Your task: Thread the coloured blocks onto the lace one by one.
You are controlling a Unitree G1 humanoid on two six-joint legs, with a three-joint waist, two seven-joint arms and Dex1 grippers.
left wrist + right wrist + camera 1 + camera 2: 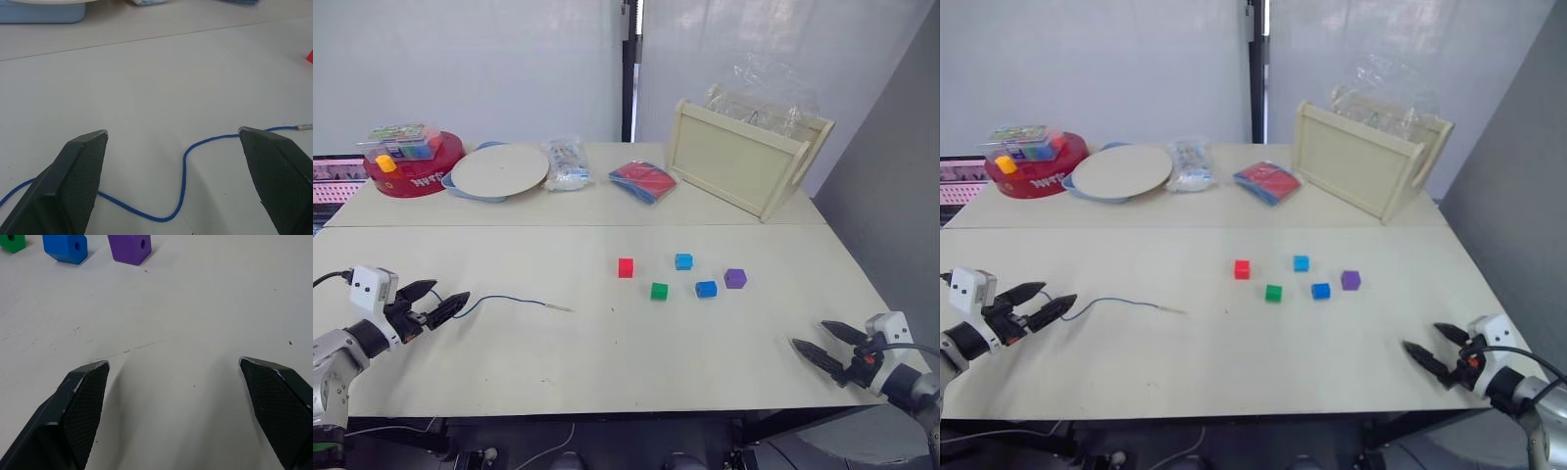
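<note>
The dark-blue lace [504, 299] lies on the table at the left, its pale tip [560, 308] pointing right. My left gripper [443, 302] stands open at the lace's left end, the cord [183, 181] curving on the table between its fingers. Several coloured blocks sit mid-table: red [626, 267], green [659, 291], two blue [683, 261] [706, 289] and purple [735, 278]. My right gripper [820, 343] is open and empty near the front right edge, well short of the purple block [129, 247].
At the back stand a red tub of blocks [411, 162], a round plate [499, 171], a plastic bag [568, 164], a red-blue packet [642, 180] and a wooden tray [744, 157]. A seam [578, 226] crosses the tabletop.
</note>
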